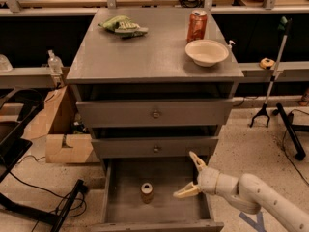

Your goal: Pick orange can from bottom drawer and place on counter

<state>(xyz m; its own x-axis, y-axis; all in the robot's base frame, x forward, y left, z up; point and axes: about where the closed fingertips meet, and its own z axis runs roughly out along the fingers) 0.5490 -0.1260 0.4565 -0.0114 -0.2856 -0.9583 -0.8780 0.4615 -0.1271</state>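
The orange can [147,192] stands upright on the floor of the open bottom drawer [120,209], near its middle. It is short, with a silver lid and a brownish body. My gripper [191,176] is open, its two pale fingers spread wide, above the right part of the drawer and to the right of the can, not touching it. The arm comes in from the lower right. The counter [149,54] is the grey cabinet top above.
On the counter are a tall red-orange soda can [197,26], a white bowl [206,52] and a green bag [122,26]. Two shut drawer fronts with knobs [155,114] are above the open drawer. A cardboard box [63,134] stands left; a grabber tool [270,81] right.
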